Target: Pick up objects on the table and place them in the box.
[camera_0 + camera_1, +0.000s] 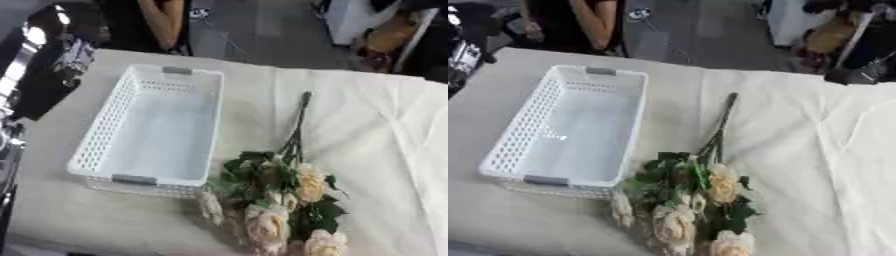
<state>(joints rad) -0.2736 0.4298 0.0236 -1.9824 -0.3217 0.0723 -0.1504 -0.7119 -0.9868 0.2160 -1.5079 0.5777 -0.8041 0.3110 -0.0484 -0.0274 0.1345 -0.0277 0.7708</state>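
A bunch of cream roses [284, 200] with green leaves lies on the cloth-covered table. Its blooms point toward the near edge and its long stems [299, 120] point away. A white perforated box [153, 135] stands just left of the flowers, with nothing inside, and the leaves almost touch its near right corner. My left arm, black and silver, shows at the upper left, with the left hand [72, 56] off the table beyond the box's far left corner. A dark shape at the upper right looks like my right hand [857, 74], far from the flowers.
A cream cloth [385, 130] covers the table, creased on the right. A person is behind the far edge, near the box's far end. Dark equipment shows along the left edge [9, 150].
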